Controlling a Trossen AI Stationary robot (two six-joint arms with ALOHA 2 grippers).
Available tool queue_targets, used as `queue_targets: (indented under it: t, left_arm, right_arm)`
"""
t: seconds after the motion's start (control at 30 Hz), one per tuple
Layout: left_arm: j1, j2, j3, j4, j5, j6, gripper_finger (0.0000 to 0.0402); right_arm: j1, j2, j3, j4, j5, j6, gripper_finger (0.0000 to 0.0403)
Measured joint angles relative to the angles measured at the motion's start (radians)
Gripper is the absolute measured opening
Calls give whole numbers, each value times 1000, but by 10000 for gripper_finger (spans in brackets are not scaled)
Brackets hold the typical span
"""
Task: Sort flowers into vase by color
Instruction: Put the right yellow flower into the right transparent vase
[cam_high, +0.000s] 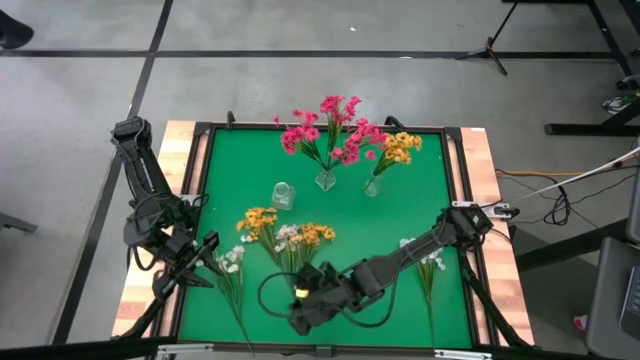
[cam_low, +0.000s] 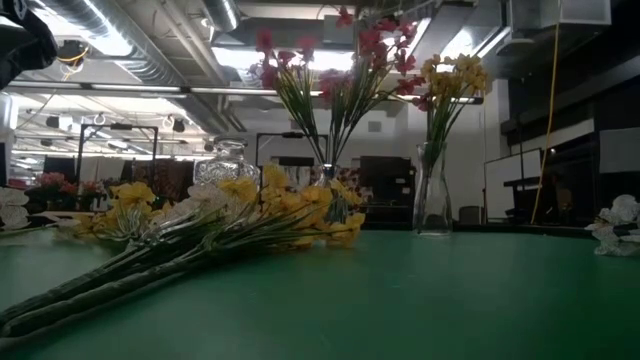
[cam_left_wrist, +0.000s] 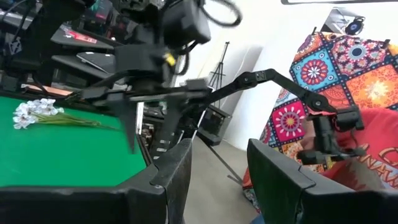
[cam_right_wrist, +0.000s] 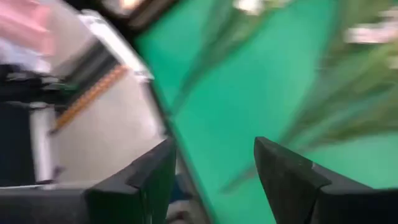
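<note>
Pink flowers (cam_high: 330, 130) stand in a glass vase (cam_high: 325, 181) at the far middle. Yellow flowers (cam_high: 398, 148) stand in a second vase (cam_high: 372, 186) to its right. An empty glass vase (cam_high: 283, 195) stands left of them. A bunch of yellow and white flowers (cam_high: 288, 240) lies flat on the green mat. One white sprig (cam_high: 231, 264) lies at the left and another (cam_high: 430, 262) at the right. My right gripper (cam_right_wrist: 214, 180) hangs open above the near middle of the mat, by the bunch's stem ends, holding nothing. My left gripper (cam_left_wrist: 217, 180) waits open at the table's left edge.
The mat (cam_high: 400, 300) has a raised dark frame and wooden borders (cam_high: 482, 160). My right arm (cam_high: 420, 245) stretches across the mat's near right part, above the right white sprig's blossoms. A black cable loops (cam_high: 275, 300) near the front edge.
</note>
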Motion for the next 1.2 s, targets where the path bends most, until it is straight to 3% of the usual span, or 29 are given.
queue_targets:
  t: [0.17,0.4,0.7,1.0,1.2]
  left_arm:
    - [0,0,0,-3,0,0,153]
    - [0,0,0,-7,0,0,153]
    - [0,0,0,-31,-21,0,153]
    - [0,0,0,-50,-35,-6,153]
    - [0,0,0,-50,-60,-6,153]
  right_arm:
    - [-20,32,-1,-26,31,43,218]
    - [-27,97,-2,-245,58,103,218]
    - [-39,190,-1,-198,34,149,218]
    - [-48,195,-7,-198,36,176,220]
    - [-53,216,-7,-200,-10,176,272]
